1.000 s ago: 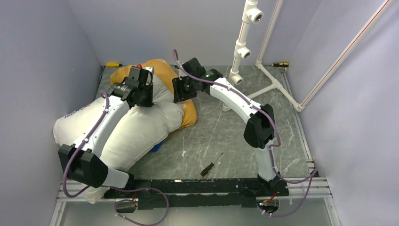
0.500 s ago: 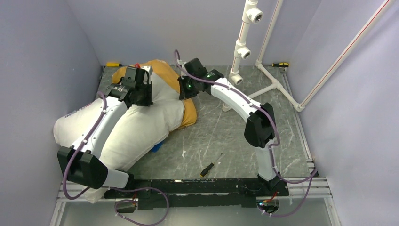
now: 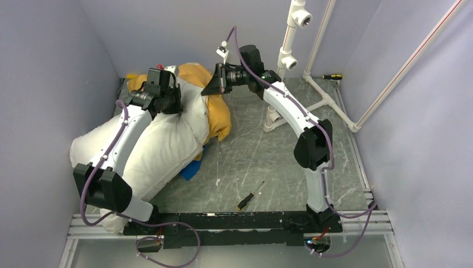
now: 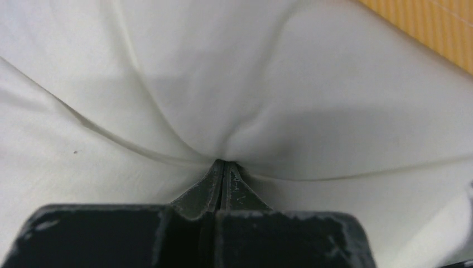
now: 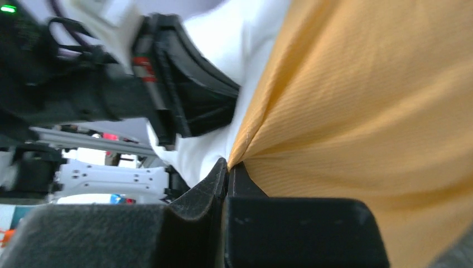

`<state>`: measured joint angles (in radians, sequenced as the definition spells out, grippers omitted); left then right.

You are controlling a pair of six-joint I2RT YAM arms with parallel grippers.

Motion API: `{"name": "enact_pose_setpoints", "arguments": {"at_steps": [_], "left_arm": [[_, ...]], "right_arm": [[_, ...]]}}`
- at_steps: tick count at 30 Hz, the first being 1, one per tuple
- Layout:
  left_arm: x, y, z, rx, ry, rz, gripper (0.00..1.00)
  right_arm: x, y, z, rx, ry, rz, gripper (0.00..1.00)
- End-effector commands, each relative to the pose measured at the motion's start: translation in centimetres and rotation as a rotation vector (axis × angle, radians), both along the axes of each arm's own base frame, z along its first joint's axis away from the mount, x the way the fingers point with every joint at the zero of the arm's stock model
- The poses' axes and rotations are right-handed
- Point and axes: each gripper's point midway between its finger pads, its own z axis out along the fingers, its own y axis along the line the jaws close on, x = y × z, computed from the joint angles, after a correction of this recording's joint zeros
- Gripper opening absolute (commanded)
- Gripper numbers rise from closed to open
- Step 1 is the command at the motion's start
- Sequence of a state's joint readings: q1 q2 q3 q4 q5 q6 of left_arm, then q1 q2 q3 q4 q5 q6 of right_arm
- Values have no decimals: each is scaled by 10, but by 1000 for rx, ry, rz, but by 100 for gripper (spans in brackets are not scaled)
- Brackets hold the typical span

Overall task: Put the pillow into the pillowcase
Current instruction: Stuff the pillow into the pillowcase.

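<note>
**Left arm.** The left gripper (image 4: 223, 167) is being held clenched on a pinch of the pillow (image 4: 312, 100). The white cloth is being gathered into creases that radiate from the closed fingertips.

**Right arm.** The right gripper (image 5: 227, 167) is being held clenched on a fold of the pillowcase (image 5: 368, 111). The orange-yellow side is being drawn taut from the pinch.

**Overhead view.** The pinched fold is being held at the far centre, just right of the left gripper, which is being pressed onto the far end of the pillow. The pillow is being shown lying slantwise on the left of the table (image 3: 268, 151), from the near left corner toward the far wall. Its far end is being partly wrapped by the orange-yellow case. A blue part of the case is being exposed under the pillow's right edge. A screwdriver (image 3: 249, 196) is being shown lying near the centre front, and a white pipe frame (image 3: 290, 50) standing at the far right.
</note>
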<state>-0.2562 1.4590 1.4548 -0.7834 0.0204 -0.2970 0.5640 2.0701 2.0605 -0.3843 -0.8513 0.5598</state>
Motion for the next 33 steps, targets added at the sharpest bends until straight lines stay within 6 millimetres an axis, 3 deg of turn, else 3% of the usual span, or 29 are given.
{"name": "enact_pose_setpoints", "arguments": {"at_steps": [1,5,8,11,12,14,15,17,20,25,29,33], "left_arm": [[39,-31,10,-168,-48,50,0],[62,-23,24,-194,-127,166,0],[69,-5,35,-117,-176,230,0],[67,11,44,-15,-188,233,0],[64,11,48,4,-193,206,6],[55,8,56,19,-193,142,37],[49,5,60,20,-187,98,47],[32,-5,65,7,-170,2,59],[0,-31,74,-33,-173,-180,66],[-44,-74,91,0,-254,-403,71],[-57,-102,97,41,-371,-525,78],[-55,-119,71,126,-377,-620,80]], "right_arm": [[-64,-6,160,348,-289,312,0],[-49,1,126,287,-215,286,0],[-11,-3,97,124,-278,50,3],[24,-24,60,-62,-254,-194,32],[30,-33,51,-121,-245,-246,40],[36,-47,32,-229,-223,-301,51],[36,-52,24,-275,-207,-312,55],[31,-60,6,-328,-164,-313,58],[22,-61,-12,-334,-102,-302,53],[10,-59,-19,-313,-42,-285,44],[7,-60,-22,-321,-23,-272,44],[6,-59,-23,-314,-4,-276,47]]}}
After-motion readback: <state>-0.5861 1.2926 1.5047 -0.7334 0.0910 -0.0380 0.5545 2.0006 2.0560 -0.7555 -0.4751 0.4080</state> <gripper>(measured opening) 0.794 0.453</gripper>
